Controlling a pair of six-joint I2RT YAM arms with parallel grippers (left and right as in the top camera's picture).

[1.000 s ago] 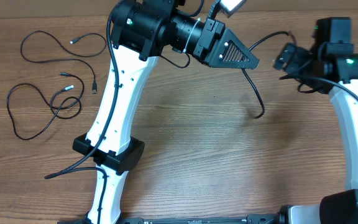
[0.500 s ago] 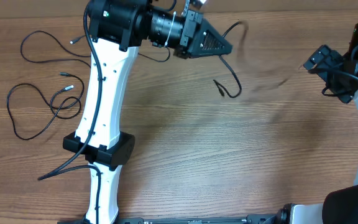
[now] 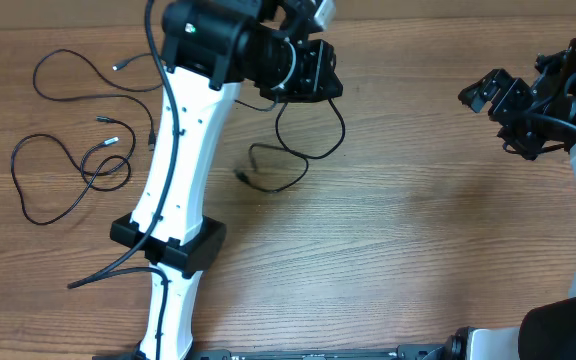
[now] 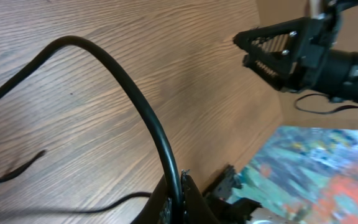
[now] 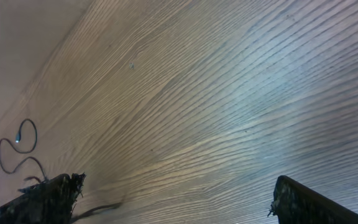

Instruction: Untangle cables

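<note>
My left gripper [image 3: 318,78] is shut on a thin black cable [image 3: 313,150] and holds it above the table's back middle. The cable hangs down in loose loops and its free end [image 3: 242,176] hangs above the wood. In the left wrist view the cable [image 4: 129,87] runs up from between the shut jaws [image 4: 178,199]. Two other thin black cables lie spread at the far left, one at the back [image 3: 88,85] and one nearer [image 3: 53,175], each with small plugs. My right gripper [image 3: 488,95] is open and empty at the right; its fingers [image 5: 176,199] stand wide apart over bare wood.
The left arm's white link and black base clamp [image 3: 168,245] stand between the left cables and the held cable. A thicker black wire [image 3: 108,272] trails from that base. The wooden table [image 3: 418,240] spans the view. The right gripper also shows in the left wrist view [image 4: 266,50].
My left gripper has swung left with the cable, which now hangs in loops above the table. The right gripper no longer touches the cable and sits at the right, open.
</note>
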